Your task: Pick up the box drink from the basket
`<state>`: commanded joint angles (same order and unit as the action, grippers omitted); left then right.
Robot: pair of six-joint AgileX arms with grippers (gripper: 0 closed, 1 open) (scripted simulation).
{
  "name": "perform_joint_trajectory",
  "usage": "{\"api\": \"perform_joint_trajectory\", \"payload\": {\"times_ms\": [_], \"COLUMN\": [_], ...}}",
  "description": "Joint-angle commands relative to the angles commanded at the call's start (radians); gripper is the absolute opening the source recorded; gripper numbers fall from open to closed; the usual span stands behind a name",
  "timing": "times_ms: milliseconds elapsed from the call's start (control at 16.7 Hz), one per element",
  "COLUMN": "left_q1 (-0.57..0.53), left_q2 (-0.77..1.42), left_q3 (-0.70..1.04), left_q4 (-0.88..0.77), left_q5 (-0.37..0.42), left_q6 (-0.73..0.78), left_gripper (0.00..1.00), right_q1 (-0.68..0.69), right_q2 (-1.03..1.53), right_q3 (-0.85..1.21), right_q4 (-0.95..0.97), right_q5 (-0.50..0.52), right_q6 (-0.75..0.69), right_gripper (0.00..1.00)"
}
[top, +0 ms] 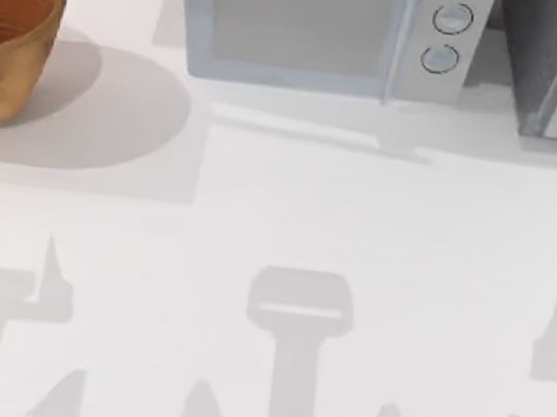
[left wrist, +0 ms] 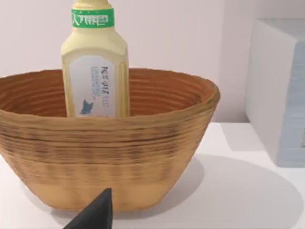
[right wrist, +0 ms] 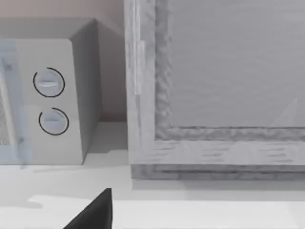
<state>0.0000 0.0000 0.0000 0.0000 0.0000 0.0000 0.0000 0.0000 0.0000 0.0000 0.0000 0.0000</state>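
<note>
Basket at ten o'clock holds an upright yellow drink bottle. Left hand faces it, finger state untellable. Approaching low risks striking the thick rim.

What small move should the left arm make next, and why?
Probably ease the left pincer forward and up toward the drink. The drink stands upright inside the basket, its top well above the rim, and the pincer sits low in front of the basket wall, short of it. The basket is at the table's far left.
</note>
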Motion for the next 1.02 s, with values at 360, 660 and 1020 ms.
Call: {"api": "perform_joint_trajectory", "payload": {"times_ms": [360, 660, 1020], "left_q1": [0.013, 0.058, 0.137], "left_q2": [0.103, 0.435, 0.995], "left_q3": [0.031, 0.160, 0.393], "left_q4": [0.055, 0.259, 0.614], "left_q5": [0.020, 0.074, 0.158], "left_q6": [0.010, 0.013, 0.007], "left_gripper": [1.00, 1.00, 1.00], "right_q1": [0.000, 0.000, 0.000], "right_q2": [0.000, 0.000, 0.000], "right_q3": [0.000, 0.000, 0.000], "right_q4": [0.000, 0.000, 0.000], "right_q5": [0.000, 0.000, 0.000], "right_q6": [0.000, 0.000, 0.000], "right_gripper": [1.00, 1.00, 1.00]}}
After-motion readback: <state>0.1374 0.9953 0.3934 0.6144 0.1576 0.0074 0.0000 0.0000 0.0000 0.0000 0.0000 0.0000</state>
